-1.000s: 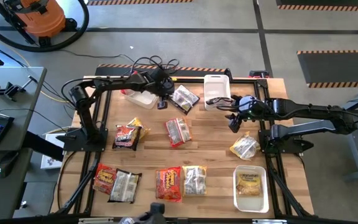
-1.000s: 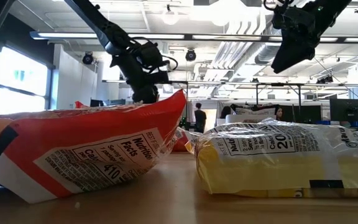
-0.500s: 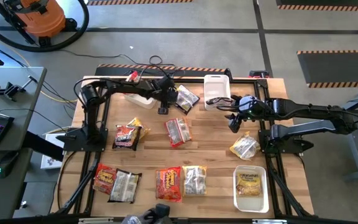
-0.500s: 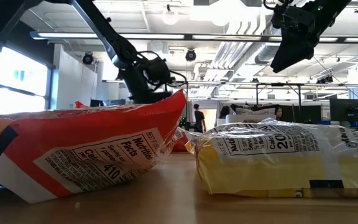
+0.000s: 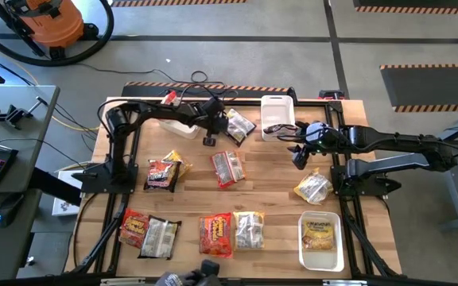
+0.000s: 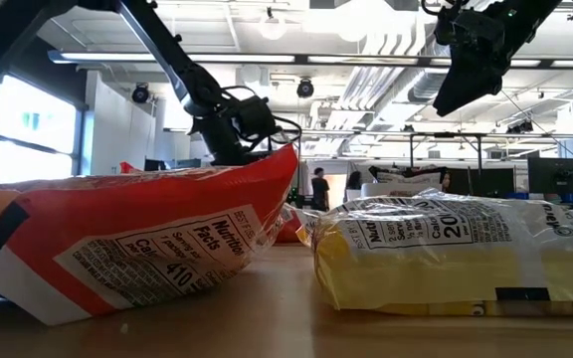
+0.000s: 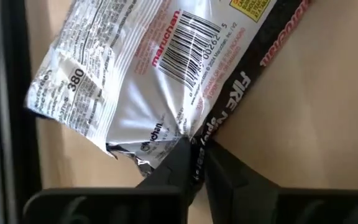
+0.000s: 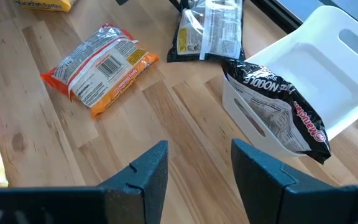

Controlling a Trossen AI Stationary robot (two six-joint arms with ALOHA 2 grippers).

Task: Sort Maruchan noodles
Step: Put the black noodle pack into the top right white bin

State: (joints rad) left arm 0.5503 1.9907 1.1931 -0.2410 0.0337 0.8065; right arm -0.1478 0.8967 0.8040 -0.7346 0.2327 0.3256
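- Bare wooden bench between the red-orange packet with silver back in the middle and the yellow-white crinkly packet: open lane.
- Back edge crowded: white rectangular plastic bin with a dark brown-silver packet hanging over its rim, another dark-silver packet just beside it.
- Left hand pinched on that packet's edge, arm across the back-left corner.
- Right hand hangs parted over bare wood near the bin.
- Front row packets lie close together.

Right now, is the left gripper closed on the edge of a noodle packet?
Yes, the left gripper has its fingers pinched shut on the crinkled edge of the silver-and-black packet.
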